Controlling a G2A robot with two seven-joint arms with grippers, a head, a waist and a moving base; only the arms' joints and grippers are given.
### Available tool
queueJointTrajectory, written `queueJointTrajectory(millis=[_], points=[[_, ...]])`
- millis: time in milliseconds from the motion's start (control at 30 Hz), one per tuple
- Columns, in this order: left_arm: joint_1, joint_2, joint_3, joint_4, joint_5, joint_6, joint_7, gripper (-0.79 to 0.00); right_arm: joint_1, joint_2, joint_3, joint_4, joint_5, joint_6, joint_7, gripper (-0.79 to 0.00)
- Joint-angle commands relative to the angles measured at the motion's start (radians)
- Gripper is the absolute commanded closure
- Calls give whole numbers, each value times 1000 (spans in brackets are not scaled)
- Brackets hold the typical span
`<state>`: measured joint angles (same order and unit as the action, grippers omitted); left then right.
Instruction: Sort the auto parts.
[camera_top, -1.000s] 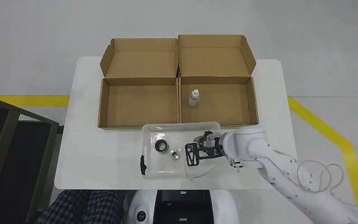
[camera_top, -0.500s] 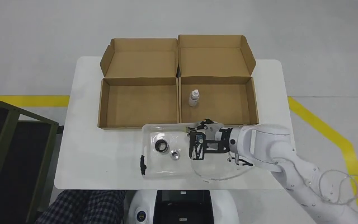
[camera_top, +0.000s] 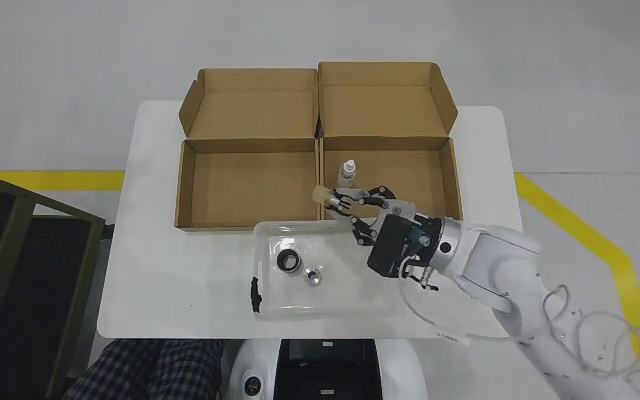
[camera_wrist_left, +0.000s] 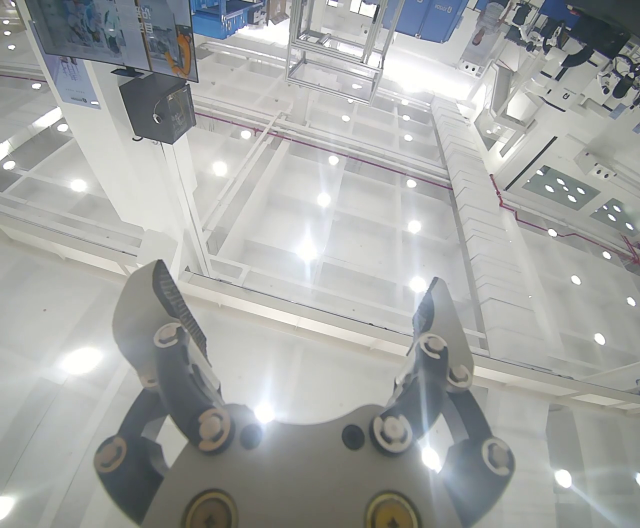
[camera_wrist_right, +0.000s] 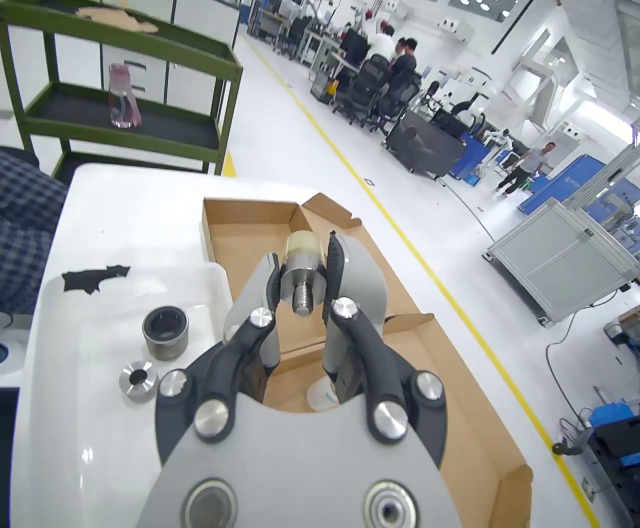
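Right gripper (camera_top: 340, 201): we see it clamped on a threaded stud (camera_wrist_right: 301, 270).
Stud's place: above the boxes' shared wall (camera_top: 320, 170), capped end toward the left box (camera_top: 245, 190), seemingly.
Left gripper (camera_wrist_left: 299, 300): spread wide, empty.

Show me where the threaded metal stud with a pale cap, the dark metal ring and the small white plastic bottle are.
threaded metal stud with pale cap (camera_wrist_right: 301, 271), right wrist view, its steel body.
dark metal ring (camera_wrist_right: 165, 346), right wrist view, its outer wall.
small white plastic bottle (camera_top: 346, 177), top view, its body.
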<state>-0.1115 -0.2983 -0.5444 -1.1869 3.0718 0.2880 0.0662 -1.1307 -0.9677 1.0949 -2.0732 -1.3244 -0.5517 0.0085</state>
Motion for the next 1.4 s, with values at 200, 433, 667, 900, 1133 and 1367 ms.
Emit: queueJointTrajectory(millis=[200, 433, 667, 900, 1133, 1367], points=[[0, 0, 0, 0, 0, 0, 0, -785, 6, -16, 3, 18, 96, 54, -80, 0], [0, 0, 0, 0, 0, 0, 0, -785, -10, -27, 42, 17, 174, 117, -171, 0], [0, 0, 0, 0, 0, 0, 0, -785, -20, -35, 60, 21, 213, 124, -220, 0], [0, 0, 0, 0, 0, 0, 0, -785, -22, -45, 66, 32, 232, 129, -239, 0], [0, 0, 0, 0, 0, 0, 0, -785, -21, -53, 73, 37, 231, 121, -245, 0], [0, 0, 0, 0, 0, 0, 0, -785, -19, -60, 75, 49, 228, 102, -251, 0]])
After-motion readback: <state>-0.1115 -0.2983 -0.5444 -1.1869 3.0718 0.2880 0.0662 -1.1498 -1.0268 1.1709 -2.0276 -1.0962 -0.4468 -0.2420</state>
